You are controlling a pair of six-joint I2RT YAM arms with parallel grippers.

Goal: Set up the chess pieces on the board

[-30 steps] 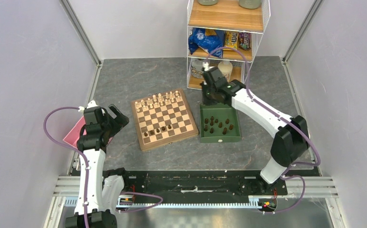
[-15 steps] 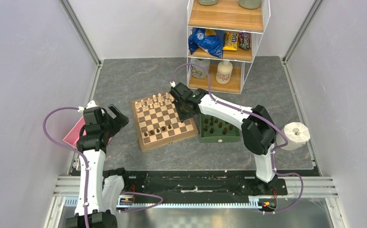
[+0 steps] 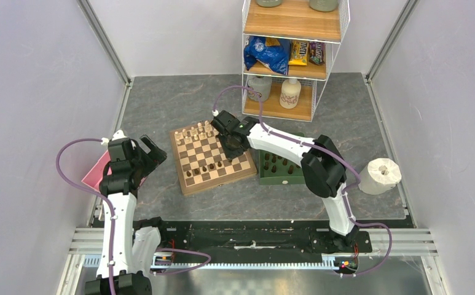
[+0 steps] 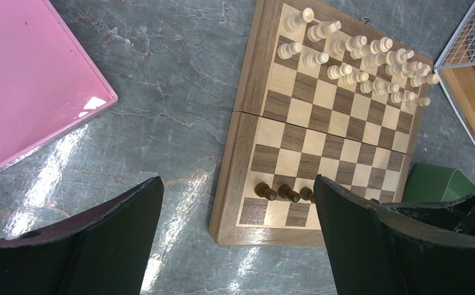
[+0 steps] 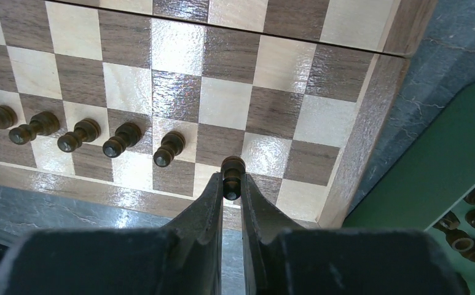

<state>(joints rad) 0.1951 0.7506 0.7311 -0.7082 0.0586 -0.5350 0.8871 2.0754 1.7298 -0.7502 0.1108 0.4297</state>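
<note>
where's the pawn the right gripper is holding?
Right wrist view: the dark pawn is pinched by the right gripper near the chessboard's near edge, just right of the standing dark pawns, toward the green tray.

Robotics lab test cell, white panel walls (image 3: 32, 92), aluminium corner posts (image 3: 104, 42), extruded mounting rail (image 3: 253, 262) along near edge, wire shelf (image 3: 296, 21)

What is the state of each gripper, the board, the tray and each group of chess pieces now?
right gripper, shut on a dark pawn.
left gripper, open, empty.
placed dark pawns, five standing in one row.
cream pieces, standing in two far rows.
green tray, holding loose dark pieces.
board, open flat.
</note>
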